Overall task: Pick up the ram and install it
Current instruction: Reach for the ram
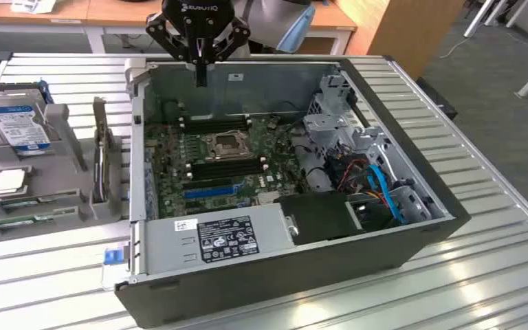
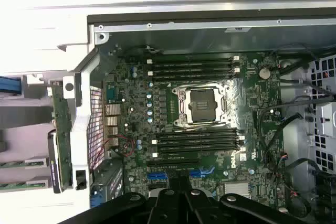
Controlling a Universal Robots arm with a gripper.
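Two long thin green ram sticks stand on edge in the grey holder at the exterior view's left, outside the open computer case. In the wrist view they appear as green strips. Which of the two is the task's ram I cannot tell. My gripper hangs high over the motherboard, far from the sticks, shut with nothing between its fingers. Its black linkage and closed fingers look down on the motherboard, where the black memory slots flank the CPU socket.
The holder also carries a hard drive, a loose CPU chip and a dark expansion card standing on edge. Inside the case are the power supply, a metal drive cage and blue cables. Everything rests on a slatted metal table.
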